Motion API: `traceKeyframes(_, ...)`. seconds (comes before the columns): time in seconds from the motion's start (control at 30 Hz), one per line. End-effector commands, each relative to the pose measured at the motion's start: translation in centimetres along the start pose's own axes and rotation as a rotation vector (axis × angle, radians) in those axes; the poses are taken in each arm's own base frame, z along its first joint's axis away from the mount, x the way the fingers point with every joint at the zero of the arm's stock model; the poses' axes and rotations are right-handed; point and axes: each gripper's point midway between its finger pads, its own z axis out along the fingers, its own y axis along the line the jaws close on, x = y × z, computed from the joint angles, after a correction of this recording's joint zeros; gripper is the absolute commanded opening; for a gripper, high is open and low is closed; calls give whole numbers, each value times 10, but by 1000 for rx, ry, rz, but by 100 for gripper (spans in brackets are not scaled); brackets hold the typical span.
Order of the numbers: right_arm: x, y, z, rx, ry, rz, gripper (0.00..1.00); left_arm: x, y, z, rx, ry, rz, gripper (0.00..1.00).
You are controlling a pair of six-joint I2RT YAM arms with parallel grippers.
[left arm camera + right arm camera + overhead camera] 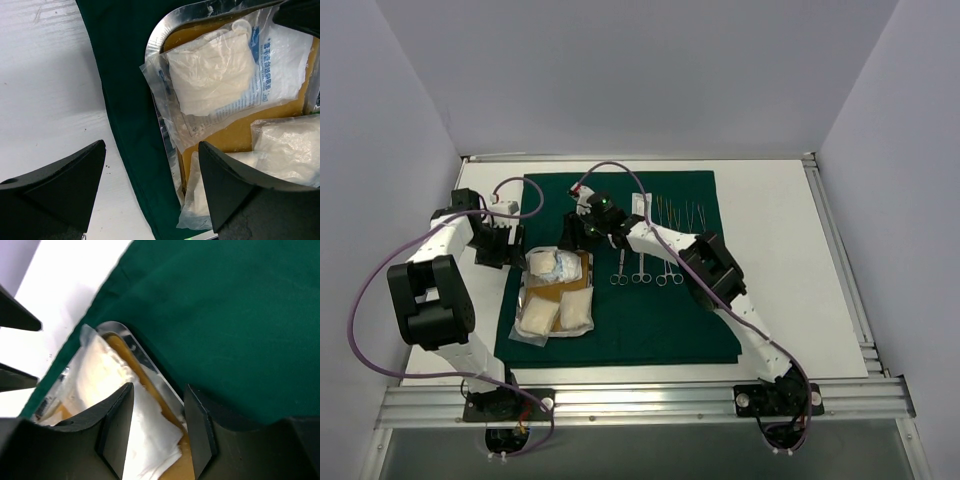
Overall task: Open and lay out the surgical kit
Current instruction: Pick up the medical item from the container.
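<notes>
Grey-white walls close in around a pale table (770, 260), and most of its middle lies under the dark green cloth (620, 335). It is spread flat, which I take to be the working field for the rest of the kit. On its right half a row of ring-handled scissors and forceps (641, 270) lies side by side with the rings toward the arms. The tweezers (682, 212) sit farther back, each piece apart from the next, presumably so any one can be picked up alone. The steel tray (154, 42) rests on the left part of the cloth with its tan liner (235, 137) inside and the gauze packets (215, 75) heaped on top, so that seems to be what is left to lay out. The right gripper (159, 387) reaches across to the tray's far end. Its jaws are partly apart, one on each side of the rim, with a packet corner beneath the inner one. I see no firm pinch on either. The left gripper (152, 147) hangs just beside the tray's left edge over the cloth's border. It is spread wide and empty, placed as if to steady the tray.
</notes>
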Motion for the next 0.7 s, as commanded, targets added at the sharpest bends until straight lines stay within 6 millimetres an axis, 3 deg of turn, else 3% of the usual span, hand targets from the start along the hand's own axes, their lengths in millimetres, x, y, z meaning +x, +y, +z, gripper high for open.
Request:
traceKeyframes(0.0, -17, 10, 2, -69, -36, 6, 41, -16, 3, -2, 0, -46, 27, 84)
traceKeyframes(0.13, -13, 11, 1, -82, -40, 18, 37, -18, 2, -2, 9, -48, 26, 84)
traceKeyframes(0.3, -19, 11, -3, -102, -69, 42, 15, -19, 2, -5, 9, -52, 31, 84)
traceKeyframes(0.47, -28, 15, -12, -121, -104, 53, 5, -20, 4, -8, 4, -59, 34, 84)
traceKeyframes(0.6, -39, 17, -18, -132, -127, 50, 5, -19, 6, -10, 9, -60, 31, 84)
traceKeyframes(0.67, -41, 16, -21, -137, -130, 54, 16, -19, 7, -10, 10, -63, 32, 84)
